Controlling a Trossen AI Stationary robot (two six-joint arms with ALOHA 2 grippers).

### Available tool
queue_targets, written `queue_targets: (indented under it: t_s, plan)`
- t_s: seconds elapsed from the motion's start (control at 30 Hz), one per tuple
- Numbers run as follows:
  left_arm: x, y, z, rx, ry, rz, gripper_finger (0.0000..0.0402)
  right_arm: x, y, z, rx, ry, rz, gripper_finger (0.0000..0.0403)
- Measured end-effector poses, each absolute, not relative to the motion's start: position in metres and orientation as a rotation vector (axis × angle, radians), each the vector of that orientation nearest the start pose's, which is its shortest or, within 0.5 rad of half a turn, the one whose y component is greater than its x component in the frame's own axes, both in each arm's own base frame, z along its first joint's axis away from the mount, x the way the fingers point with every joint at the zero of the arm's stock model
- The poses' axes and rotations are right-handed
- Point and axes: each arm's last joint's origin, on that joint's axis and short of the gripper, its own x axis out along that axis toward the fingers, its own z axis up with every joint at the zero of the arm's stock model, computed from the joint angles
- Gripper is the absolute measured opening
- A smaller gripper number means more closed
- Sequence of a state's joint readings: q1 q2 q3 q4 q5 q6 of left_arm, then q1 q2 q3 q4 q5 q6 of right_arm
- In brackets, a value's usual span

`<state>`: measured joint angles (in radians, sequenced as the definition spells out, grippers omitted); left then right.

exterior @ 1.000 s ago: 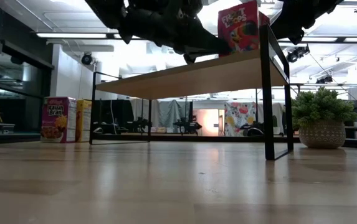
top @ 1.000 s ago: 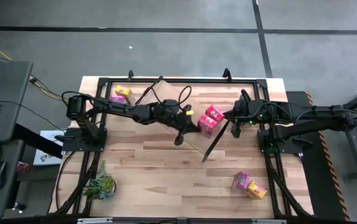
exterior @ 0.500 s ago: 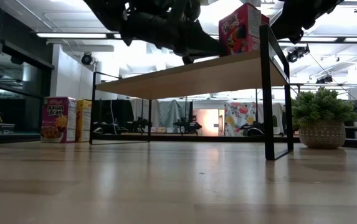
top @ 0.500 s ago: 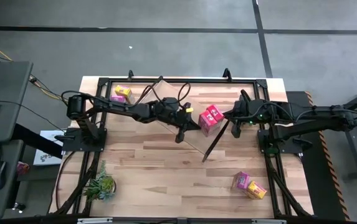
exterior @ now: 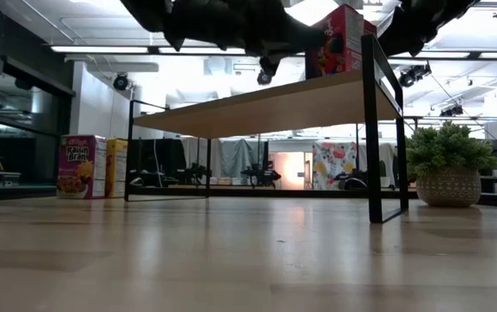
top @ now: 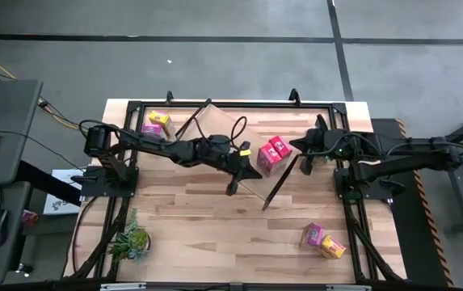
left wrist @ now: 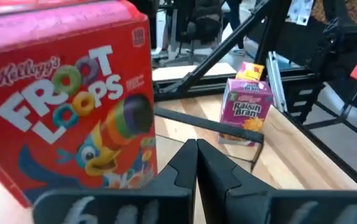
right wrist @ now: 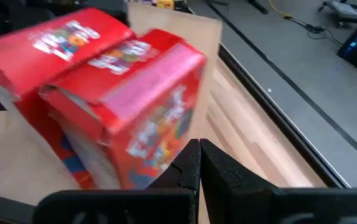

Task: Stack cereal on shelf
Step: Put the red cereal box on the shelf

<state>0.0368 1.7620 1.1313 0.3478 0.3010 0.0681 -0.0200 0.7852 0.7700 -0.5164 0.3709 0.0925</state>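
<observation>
Risk first: the 2 red cereal boxes (top: 270, 154) stand at the very end of the shelf (top: 215, 133), right by its black end frame, so a firm nudge from the left gripper (top: 253, 172) could tip or slide 1 of them over the end onto the tabletop (top: 215, 226); the right gripper (top: 302, 145) sits just beside them on the far side and may block that, or may knock them back. In the low view only 1 red box (exterior: 339, 42) shows, upright on the raised board (exterior: 265, 108) near the front leg. Left gripper: fingers (left wrist: 194, 168) pressed together, holding nothing, tips right at the Froot Loops box (left wrist: 72, 99); actual contact cannot be confirmed. Right gripper: fingers (right wrist: 197, 168) likewise closed and empty, pointing at the 2 red boxes (right wrist: 122, 106), which stand side by side and touching. My reading is that both arms are squaring up the pair, not carrying. Remaining stock: 1 pink-magenta and 1 yellow box (top: 157, 122) near the tabletop's far left corner, the same pair visible low (exterior: 88, 166) beside the shelf's far leg; another pink and yellow pair (top: 321, 239) near the near right corner, also seen from the left wrist (left wrist: 247, 102). 4 boxes not yet shelved. Potted plant (top: 130, 240) near the near left corner, well clear.
</observation>
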Motion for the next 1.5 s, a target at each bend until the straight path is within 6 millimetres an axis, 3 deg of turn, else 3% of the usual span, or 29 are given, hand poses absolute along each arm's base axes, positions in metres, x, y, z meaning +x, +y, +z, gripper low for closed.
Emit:
queue_targets:
  t_s: [0.3, 0.67, 1.17, 1.4, 1.5]
  plan:
    - [0.398, -0.002, 0.243, 0.01, 0.278, -0.114, 0.0, 0.145, -0.015, 0.306, 0.013, 0.455, -0.456, 0.0]
    - [0.401, -0.043, 0.251, 0.027, 0.241, 0.047, 0.0, 0.142, -0.015, 0.309, 0.026, 0.43, -0.459, 0.0]
    - [0.431, -0.034, 0.231, 0.016, 0.262, 0.175, 0.0, 0.142, -0.014, 0.309, 0.036, 0.429, -0.455, 0.0]
    - [0.429, -0.036, 0.233, 0.03, 0.278, 0.174, 0.0, 0.142, -0.014, 0.308, 0.037, 0.435, -0.444, 0.0]
    - [0.422, -0.04, 0.243, 0.058, 0.308, 0.161, 0.0, 0.141, -0.014, 0.307, 0.034, 0.452, -0.443, 0.0]
